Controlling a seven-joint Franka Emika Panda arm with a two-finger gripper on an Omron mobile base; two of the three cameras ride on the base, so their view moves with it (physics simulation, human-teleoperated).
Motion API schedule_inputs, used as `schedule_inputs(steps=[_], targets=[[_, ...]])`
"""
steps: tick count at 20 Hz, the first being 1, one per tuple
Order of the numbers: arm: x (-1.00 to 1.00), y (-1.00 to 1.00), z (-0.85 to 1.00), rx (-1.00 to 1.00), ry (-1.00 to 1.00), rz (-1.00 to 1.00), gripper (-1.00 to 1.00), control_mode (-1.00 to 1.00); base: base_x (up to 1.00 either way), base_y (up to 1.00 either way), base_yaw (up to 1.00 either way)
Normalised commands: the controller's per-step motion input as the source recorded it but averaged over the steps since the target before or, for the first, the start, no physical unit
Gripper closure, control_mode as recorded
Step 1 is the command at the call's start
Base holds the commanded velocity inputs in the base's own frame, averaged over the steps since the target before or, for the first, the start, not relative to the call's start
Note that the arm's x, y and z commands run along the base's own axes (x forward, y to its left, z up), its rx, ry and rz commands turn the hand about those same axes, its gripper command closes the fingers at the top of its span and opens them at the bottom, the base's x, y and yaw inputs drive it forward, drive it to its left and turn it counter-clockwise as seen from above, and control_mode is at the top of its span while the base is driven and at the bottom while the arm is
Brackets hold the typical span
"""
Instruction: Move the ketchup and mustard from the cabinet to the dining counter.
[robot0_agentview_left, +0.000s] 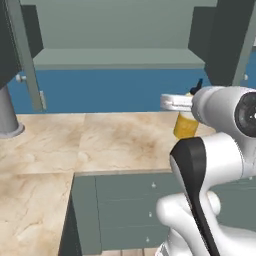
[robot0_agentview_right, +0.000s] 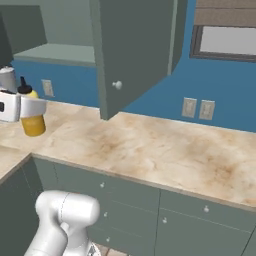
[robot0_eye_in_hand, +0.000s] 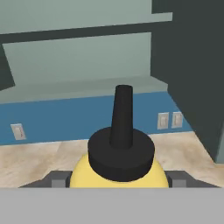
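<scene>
Mustard (robot0_agentview_right: 33, 120) sits between the jaws of the gripper (robot0_agentview_right: 27, 107), gripped around its upper body, its dark nozzle cap poking up above the white hand. The jaws stand partly open, closed only as far as the bottle's width allows. From the hand camera the yellow shoulder and black cap (robot0_eye_in_hand: 121, 151) sit right between the 2 finger tips (robot0_eye_in_hand: 59, 179), so the hold looks centred.

Bottle and hand hang in the air above the marble worktop (robot0_agentview_right: 150, 150), with the cabinet (robot0_agentview_left: 115, 55) up and ahead of the gripper, both doors swung open and the shelf looking bare from here. I see no ketchup on the part of the shelf in view, so I can't tell where it stands.

What worries me from here:

1. This is a squeeze bottle, so the walls probably give. If the arm swings fast toward the dining counter, the bottle could slide down through the fingers or twist in the grip.
2. 1 open door (robot0_agentview_right: 132, 55) hangs just to the gripper's right, its lower edge at about the hand's height. A wide sweep that way could clip the nozzle or the wrist against it.
3. The worktop lies well below the bottle's base. Dropping the hand while turning could knock the base and lever the bottle out.
4. Setting it down tilted would likely tip it, being narrow and tall.
</scene>
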Motion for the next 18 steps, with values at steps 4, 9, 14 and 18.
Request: schedule_inputs(steps=[4, 9, 14, 18], targets=[[0.0, 0.0, 0.0, 0.0, 0.0, 0.0, 1.0, 1.0, -1.0, 0.0, -0.03], [0.0, 0.0, 0.0, 0.0, 0.0, 0.0, 1.0, 1.0, -0.45, -0.01, -0.61], [0.0, 0.0, 0.0, 0.0, 0.0, 0.0, 1.0, 1.0, -0.01, -0.24, -0.86], [0.0, 0.0, 0.0, 0.0, 0.0, 0.0, 1.0, 1.0, 0.0, -0.37, -0.87]])
